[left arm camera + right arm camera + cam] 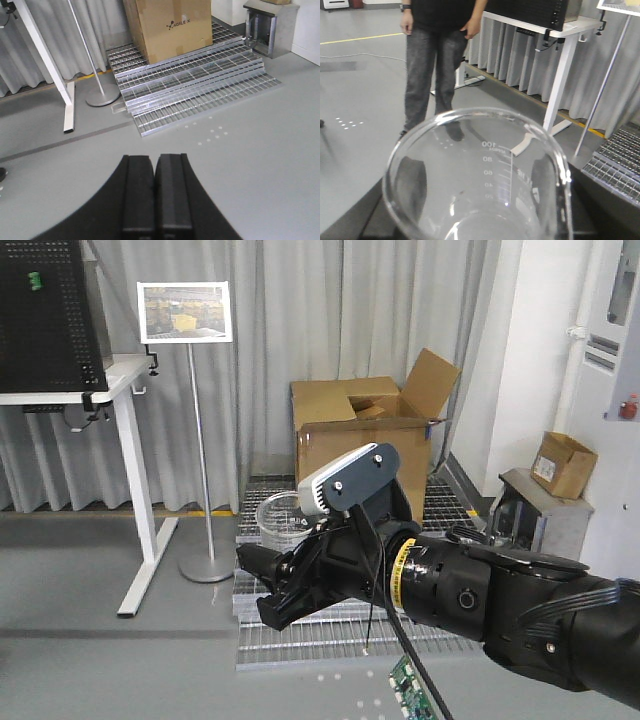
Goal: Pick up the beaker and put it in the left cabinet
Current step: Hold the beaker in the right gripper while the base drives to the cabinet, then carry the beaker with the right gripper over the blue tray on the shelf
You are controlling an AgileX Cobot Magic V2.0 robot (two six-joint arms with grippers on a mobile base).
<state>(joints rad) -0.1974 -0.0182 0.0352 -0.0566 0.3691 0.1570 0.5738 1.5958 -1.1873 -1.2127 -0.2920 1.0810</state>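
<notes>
The beaker point(480, 175) is clear glass with printed marks up to 100 and fills the right wrist view. My right gripper point(477, 212) is shut on it; the dark fingers point(412, 187) show through the glass on both sides. In the front view the right gripper point(265, 580) holds the beaker point(283, 518) in the air above the floor, at centre left. My left gripper point(154, 167) is shut and empty, over bare grey floor. The left cabinet is out of view.
A large cardboard box point(360, 435) stands on metal grates point(200, 85). A white desk point(125, 390) with a black pegboard and a sign stand point(205, 560) are at left. A person point(437, 60) stands near the desk. A small box point(563, 462) sits at right.
</notes>
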